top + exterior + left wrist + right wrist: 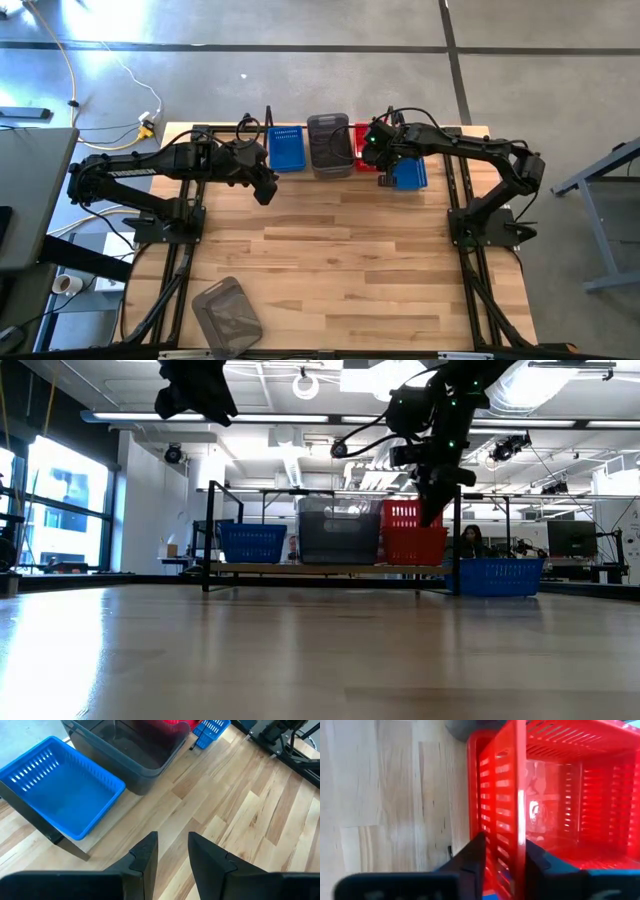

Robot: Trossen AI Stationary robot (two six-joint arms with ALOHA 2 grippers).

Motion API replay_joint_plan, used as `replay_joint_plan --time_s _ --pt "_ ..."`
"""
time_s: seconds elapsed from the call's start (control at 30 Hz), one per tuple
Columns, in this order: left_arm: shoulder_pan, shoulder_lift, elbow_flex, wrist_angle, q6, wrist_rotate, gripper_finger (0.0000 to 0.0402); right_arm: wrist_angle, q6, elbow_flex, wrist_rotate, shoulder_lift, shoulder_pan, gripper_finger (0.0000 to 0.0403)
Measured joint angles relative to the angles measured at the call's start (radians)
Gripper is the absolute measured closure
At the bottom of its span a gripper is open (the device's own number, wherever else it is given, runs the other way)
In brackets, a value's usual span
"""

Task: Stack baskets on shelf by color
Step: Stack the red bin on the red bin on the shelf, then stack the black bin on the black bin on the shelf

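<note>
On the shelf (210, 540) at the table's far edge stand a blue basket (287, 149), a smoky grey basket (330, 146) and a red basket (418, 548), left to right. A second red basket (402, 515) sits higher, partly inside the lower red one, with my right gripper (378, 155) shut on it. Another blue basket (410, 175) rests on the table just right of the shelf. My left gripper (265, 188) hovers open in front of the shelf's blue basket (60, 795), touching nothing. My right gripper holds the upper red basket by its slotted wall (516, 820) at the right end, one finger inside the basket and one outside. The fingers (432, 510) come from above, pointing down. The basket is raised, its bottom sunk inside the lower red basket's rim (471, 790).
A grey basket (227, 312) lies alone by the table's near left corner. Bare wood fills the middle of the table (340, 240). Black arm-mounting rails run along both sides of the table. A person sits in the room behind the shelf (470, 542).
</note>
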Motion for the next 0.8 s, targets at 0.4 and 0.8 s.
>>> replay_joint_plan --time_s 0.4,0.8 --pt "0.000 0.000 0.000 0.000 -0.003 0.000 0.0303 -0.008 0.027 0.000 -0.057 -0.068 0.000 0.0289" --pt "-0.004 0.000 0.000 0.000 -0.017 0.124 0.0303 -0.018 0.237 0.000 -0.091 -0.158 0.013 0.0289"
